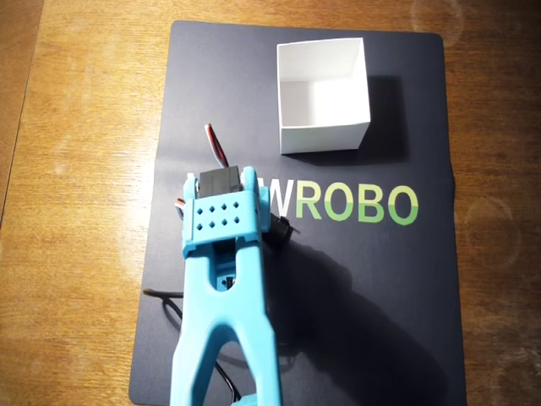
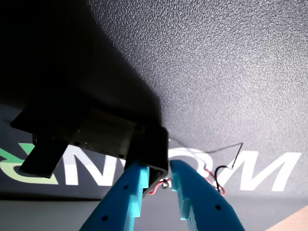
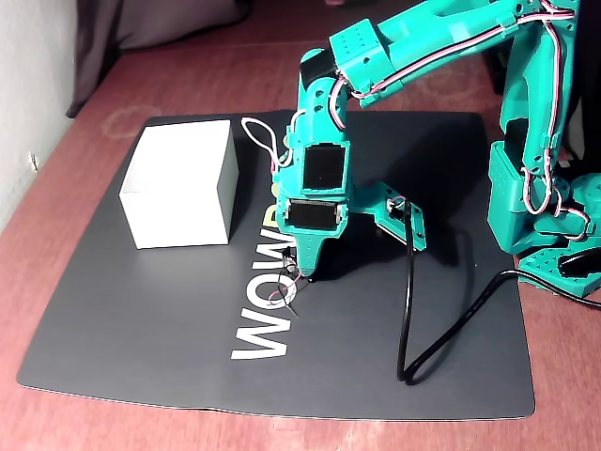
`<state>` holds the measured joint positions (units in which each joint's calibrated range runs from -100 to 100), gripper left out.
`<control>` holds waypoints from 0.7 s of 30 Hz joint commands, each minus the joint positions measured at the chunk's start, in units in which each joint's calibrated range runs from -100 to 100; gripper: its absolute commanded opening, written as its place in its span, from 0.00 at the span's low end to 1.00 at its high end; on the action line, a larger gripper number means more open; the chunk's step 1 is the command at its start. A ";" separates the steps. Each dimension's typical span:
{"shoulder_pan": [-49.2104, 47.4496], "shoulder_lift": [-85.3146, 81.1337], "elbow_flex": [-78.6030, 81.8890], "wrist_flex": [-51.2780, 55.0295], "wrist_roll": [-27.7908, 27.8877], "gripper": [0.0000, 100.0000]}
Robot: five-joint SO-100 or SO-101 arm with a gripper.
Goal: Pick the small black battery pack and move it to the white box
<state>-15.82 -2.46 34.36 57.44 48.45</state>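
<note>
Claw (image 2: pixel 161 175) tips pinching battery pack (image 2: pixel 91 139)

One of each kind is counted on the wooden table (image 1: pixel 76 169).

One dark mat (image 3: pixel 169 319) with white and green lettering, one white box (image 3: pixel 183 183) near a far corner of that mat, one small black battery pack (image 2: pixel 91 137) with one red and one black wire, one blue arm with one gripper (image 2: pixel 161 180), and one black cable (image 3: pixel 413 329) are seen.
</note>
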 commanded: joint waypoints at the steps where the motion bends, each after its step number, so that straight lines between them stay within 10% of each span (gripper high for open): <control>1: 1.80 -1.36 -0.03 0.32 -0.12 0.03; 21: -0.66 -16.70 -1.21 -8.44 -13.05 0.03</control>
<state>-15.70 -14.83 34.45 50.28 37.68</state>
